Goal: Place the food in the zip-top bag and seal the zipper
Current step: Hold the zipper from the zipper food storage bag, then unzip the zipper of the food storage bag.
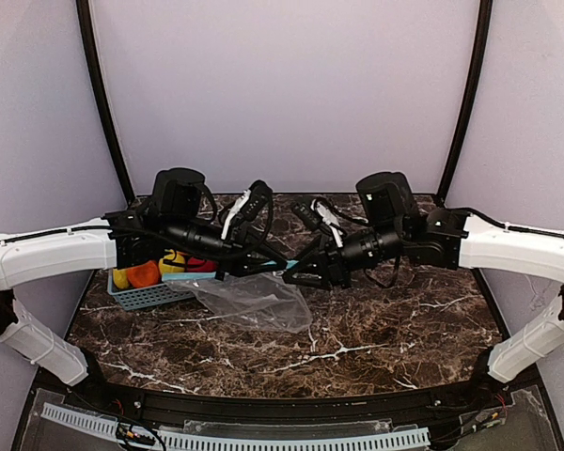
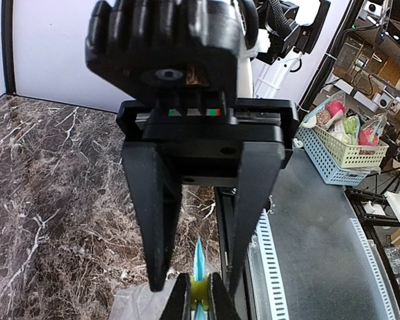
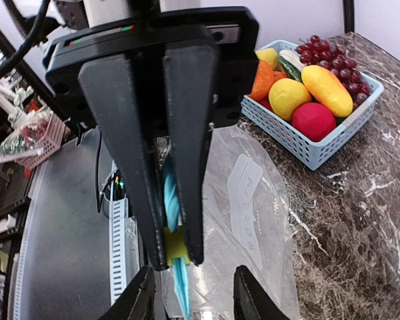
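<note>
The zip-top bag (image 1: 254, 301) lies crumpled and clear on the marble, its mouth lifted toward the grippers. My left gripper (image 2: 199, 298) is shut on a small yellow slider (image 3: 175, 241) that sits on the teal zipper (image 3: 169, 193). My right gripper (image 3: 195, 297) faces it with its fingers apart on either side of the zipper, touching nothing. The food (image 3: 313, 87) lies in the teal basket (image 3: 320, 157): purple grapes (image 3: 330, 57), yellow, red and orange pieces, and a cucumber. In the top view the same food (image 1: 160, 271) shows left of the bag.
The teal basket (image 1: 150, 295) stands at the table's left, touching the bag. A white perforated cable strip (image 2: 270, 267) runs along the near table edge. Beyond that edge stand more baskets (image 2: 337, 143) with packets. Both arms cross low over the table's back half.
</note>
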Controlling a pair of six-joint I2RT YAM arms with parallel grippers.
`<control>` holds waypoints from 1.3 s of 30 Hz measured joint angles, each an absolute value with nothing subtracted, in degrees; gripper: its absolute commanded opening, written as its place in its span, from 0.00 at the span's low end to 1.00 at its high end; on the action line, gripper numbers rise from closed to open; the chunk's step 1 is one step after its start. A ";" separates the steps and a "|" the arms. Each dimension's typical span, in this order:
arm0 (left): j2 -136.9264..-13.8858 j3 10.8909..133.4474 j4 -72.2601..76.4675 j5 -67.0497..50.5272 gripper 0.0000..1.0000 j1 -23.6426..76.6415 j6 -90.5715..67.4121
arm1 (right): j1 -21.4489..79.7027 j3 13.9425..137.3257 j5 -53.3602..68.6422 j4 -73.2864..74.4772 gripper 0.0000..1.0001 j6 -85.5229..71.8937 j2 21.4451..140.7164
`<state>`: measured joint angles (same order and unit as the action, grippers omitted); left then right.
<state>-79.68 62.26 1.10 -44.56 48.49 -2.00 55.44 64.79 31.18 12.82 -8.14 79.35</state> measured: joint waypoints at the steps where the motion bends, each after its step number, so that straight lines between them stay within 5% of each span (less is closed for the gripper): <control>1: -79.68 62.19 1.23 -44.56 0.01 48.49 -2.07 | 55.48 64.79 31.53 12.23 0.13 -8.05 79.66; 4: -79.66 62.11 1.23 -44.51 0.05 48.47 -2.22 | 55.61 64.79 32.14 11.38 0.00 -8.08 80.27; 9: -78.94 62.11 0.16 -43.79 0.57 47.90 -1.65 | 55.68 64.79 31.92 11.51 0.00 -7.94 80.34; 13: -76.49 62.11 -0.99 -42.76 0.68 46.06 -1.28 | 55.68 65.32 31.88 14.44 0.00 -6.76 80.34; 23: -77.67 67.05 -5.28 -47.75 0.64 43.79 -0.91 | 55.68 69.52 31.73 22.20 0.00 -3.64 80.34; 30: -83.70 68.42 -8.84 -52.56 0.50 44.56 -1.28 | 55.68 70.76 31.73 24.16 0.00 -2.81 80.68; 39: -85.60 68.51 -10.00 -56.01 0.44 45.56 -2.24 | 55.68 72.53 31.77 25.39 0.00 -1.93 82.70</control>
<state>-85.60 68.51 -10.00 -56.01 45.56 -2.24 55.68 72.53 31.77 25.39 -1.93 82.70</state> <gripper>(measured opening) 0.441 0.006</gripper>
